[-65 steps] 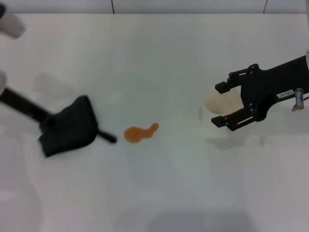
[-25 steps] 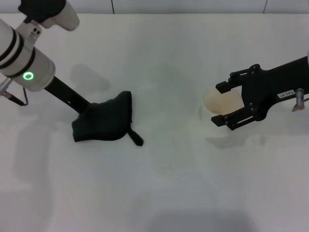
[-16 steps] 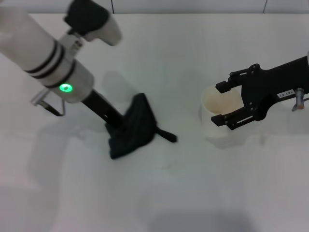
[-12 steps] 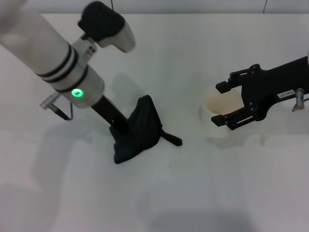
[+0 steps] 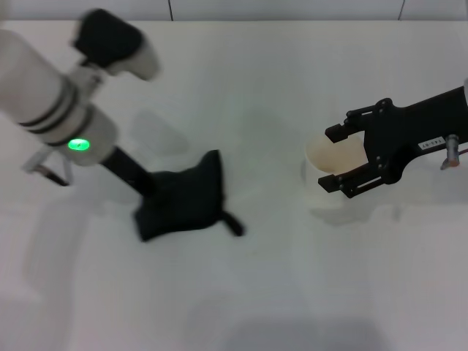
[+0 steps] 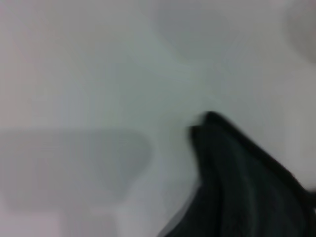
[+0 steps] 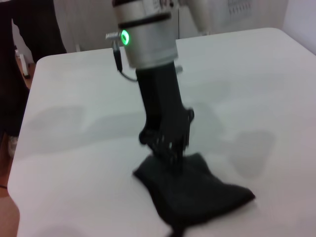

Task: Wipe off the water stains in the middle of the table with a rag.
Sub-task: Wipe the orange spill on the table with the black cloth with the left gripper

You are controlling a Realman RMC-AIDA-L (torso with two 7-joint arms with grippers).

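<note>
The black rag (image 5: 183, 205) lies bunched on the white table (image 5: 241, 292) left of centre, its strap tab pointing right. My left gripper (image 5: 146, 194) is shut on the rag's left end and presses it onto the tabletop. The right wrist view shows the same gripper (image 7: 168, 150) on the rag (image 7: 197, 192), and the left wrist view shows a fold of the rag (image 6: 242, 187). No orange-brown water stain shows in any view. My right gripper (image 5: 333, 157) is still at the right, jaws apart on either side of a paper cup (image 5: 329, 155).
The paper cup stands on the table right of centre. The table's far edge (image 5: 219, 20) meets a grey wall. A dark shape stands beyond the table's end (image 7: 19, 74) in the right wrist view.
The orange-brown blotch seen earlier no longer shows. My left arm swept the rag right across the table's middle and has now drawn it back left. The right arm has not moved.
</note>
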